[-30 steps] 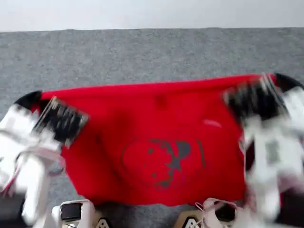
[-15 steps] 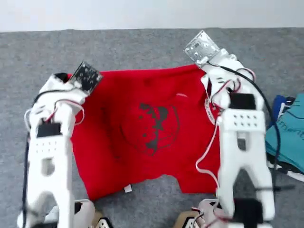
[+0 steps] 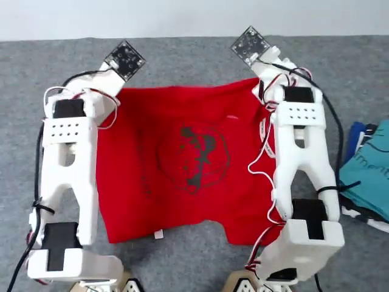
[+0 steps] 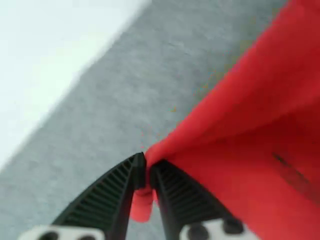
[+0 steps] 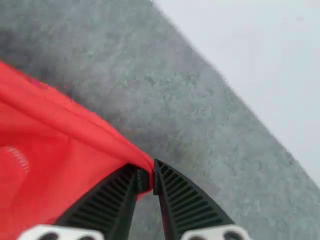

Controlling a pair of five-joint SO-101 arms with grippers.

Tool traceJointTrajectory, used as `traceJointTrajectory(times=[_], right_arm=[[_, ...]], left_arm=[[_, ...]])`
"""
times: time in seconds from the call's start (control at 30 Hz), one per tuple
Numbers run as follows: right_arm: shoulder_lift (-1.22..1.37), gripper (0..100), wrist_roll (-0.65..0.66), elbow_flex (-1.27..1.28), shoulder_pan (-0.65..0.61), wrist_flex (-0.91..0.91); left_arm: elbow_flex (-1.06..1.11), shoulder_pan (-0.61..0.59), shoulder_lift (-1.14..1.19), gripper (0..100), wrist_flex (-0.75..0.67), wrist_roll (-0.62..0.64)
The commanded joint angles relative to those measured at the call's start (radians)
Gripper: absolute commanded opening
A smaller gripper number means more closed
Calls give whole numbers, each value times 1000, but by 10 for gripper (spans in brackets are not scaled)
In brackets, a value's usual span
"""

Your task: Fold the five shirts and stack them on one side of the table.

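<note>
Red shirt (image 3: 188,182): spread out with its far edge held up off the table and its near part on the grey cover (image 3: 182,67), print side up, between the two arms. Both far corners are gathered into the claws. The near hem is turned toward the arm bases and is uneven.
Print (image 3: 197,158): dark, roundish design in the middle of the red shirt.
White tag (image 3: 159,234): small, seen at the near hem, on the left arm's side.
Left gripper (image 4: 146,172): clenched on one far corner of the red shirt (image 4: 250,125). A fold of cloth is pinched between the black ridged fingers (image 4: 110,192), and a bit of red is squeezed out behind the tips. Grey cover is seen beyond it.
Right gripper (image 5: 146,180): clenched on the other far corner of the red shirt (image 5: 50,150). The cloth edge is nipped right at the tips of the black ridged fingers (image 5: 185,200).
Left arm (image 3: 67,152): white, stretched out along one side of the red shirt, with that side edge partly covered by it.
Right arm (image 3: 301,152): white, stretched out over the opposite side of the red shirt, with cables looped beside it.
Teal shirt (image 3: 368,167): bunched at the table's edge just beside the right arm, apart from the red shirt. Whether it is folded cannot be told.
Blue cloth (image 3: 358,134): partly tucked under the teal shirt, on its far side.
Wall (image 3: 182,18): white, behind the far edge of the table.
</note>
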Motion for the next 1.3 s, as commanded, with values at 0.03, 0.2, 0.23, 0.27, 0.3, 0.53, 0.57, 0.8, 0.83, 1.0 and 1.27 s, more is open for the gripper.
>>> traceJointTrajectory(times=[0.03,0.2,0.23,0.27,0.3,0.53,0.57,0.8,0.83,1.0,1.27], right_arm=[[-12,10,77,-118,-1,229],[-12,10,86,-184,1,493],[-12,10,86,-199,2,539],[-13,10,91,-218,4,588],[-13,10,106,-238,8,639],[-73,10,190,-325,22,917],[-90,10,198,-324,25,947],[-223,10,284,-212,88,970],[-239,10,298,-175,101,970],[-262,10,324,5,111,969],[-262,11,325,213,117,886]], left_arm=[[-58,18,-6,6,210,-72],[-59,18,-9,6,399,-138],[-59,18,-18,6,437,-160],[-58,18,-31,6,477,-184],[-58,18,-48,6,514,-201],[-51,15,-178,5,704,-264],[-51,15,-189,5,721,-269],[131,35,-278,5,724,-301],[176,43,-293,5,724,-311],[352,68,-324,7,686,-333],[496,68,-330,56,631,-387]])
